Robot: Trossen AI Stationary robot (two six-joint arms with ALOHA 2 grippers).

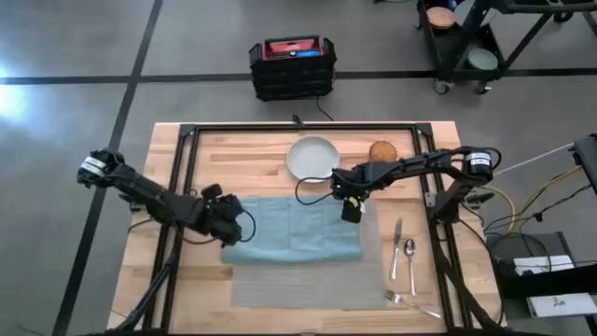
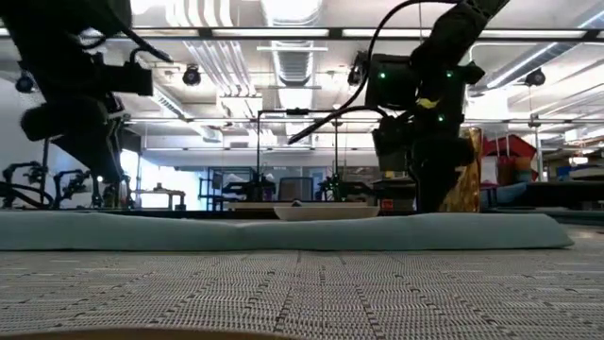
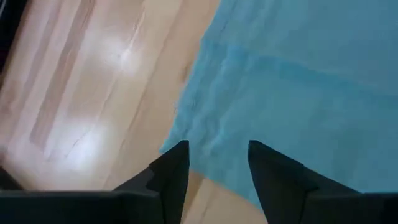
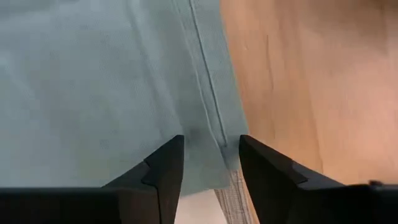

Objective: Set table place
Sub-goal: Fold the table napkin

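Observation:
A teal napkin (image 1: 294,229) lies spread flat, most of it on the grey placemat (image 1: 308,285) and its left end on the table (image 1: 252,154). My left gripper (image 1: 233,231) stands open over the napkin's left edge (image 3: 186,124). My right gripper (image 1: 352,213) stands open over the napkin's far right corner, fingers pointing down. A pale round plate (image 1: 312,157) rests on the wood beyond the napkin. My left gripper comes at the napkin's left edge (image 3: 214,149) from above, and I cannot tell whether its fingertips touch the cloth. My right gripper hangs the same way over the right end of the far hem; whether it touches the cloth I cannot tell.
A tall brown cup (image 1: 382,151) sits right of the plate. A knife, spoon and fork (image 1: 403,257) lie on the wood right of the placemat. The black frame rail (image 1: 298,128) runs along the far side and down both sides. A strip of placemat (image 4: 231,199) shows under the right fingers.

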